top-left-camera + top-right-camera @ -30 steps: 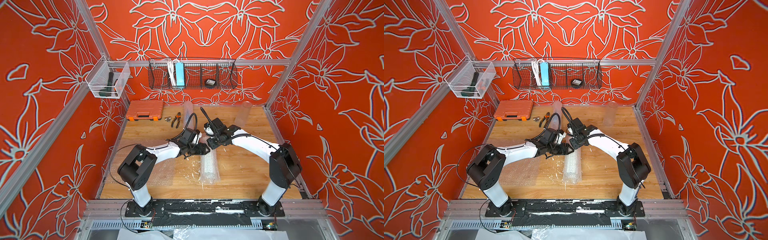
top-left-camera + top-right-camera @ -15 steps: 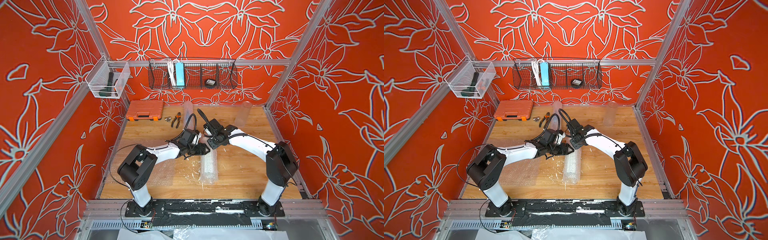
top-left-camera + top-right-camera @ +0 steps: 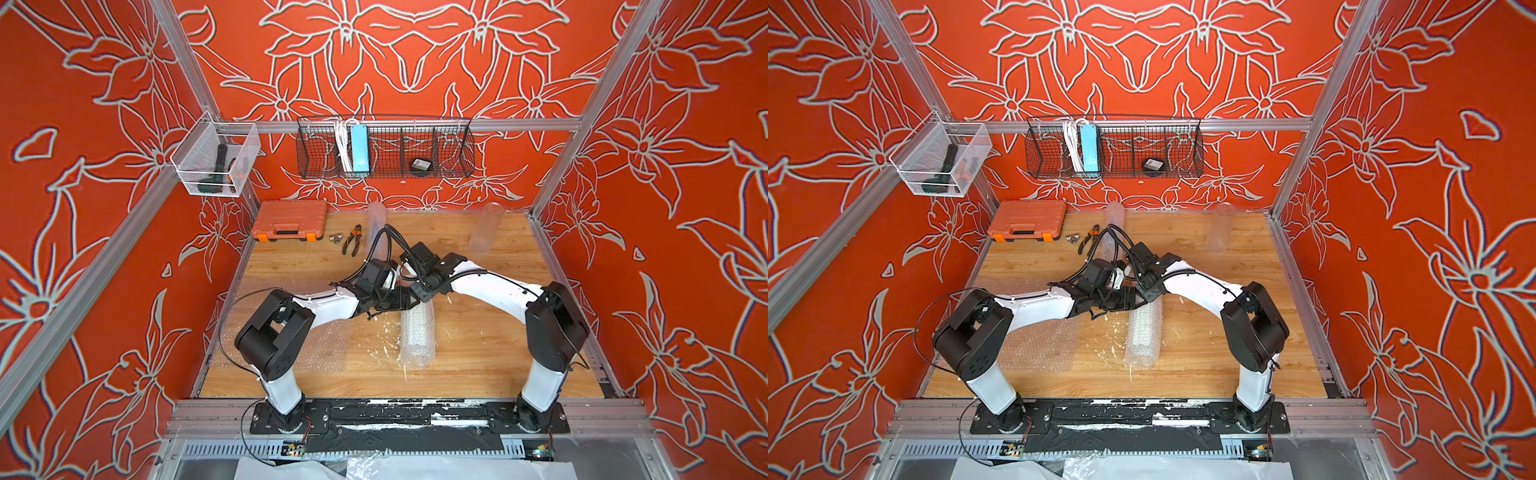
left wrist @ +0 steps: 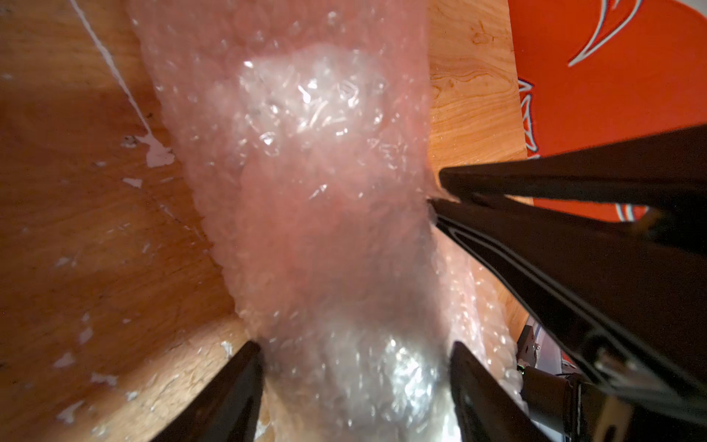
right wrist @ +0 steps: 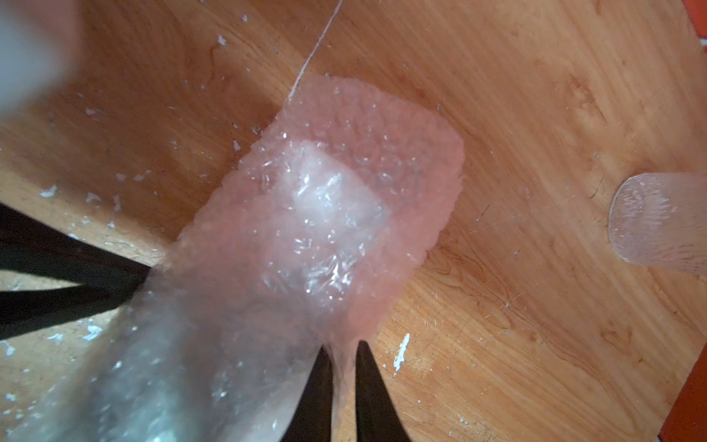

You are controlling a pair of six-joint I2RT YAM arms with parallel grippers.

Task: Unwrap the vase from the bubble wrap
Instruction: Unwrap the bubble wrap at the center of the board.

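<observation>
While the rolled bubble wrap lies on the wooden counter, the left tool straddles one end of the roll, its fingers pressed against either side, seemingly clamped on it, though blur leaves doubt. Just beside it, the right tool has its jaws nearly together, pinching a thin edge of the same wrap. A clear glass cylinder stands well beyond the right tool.
</observation>
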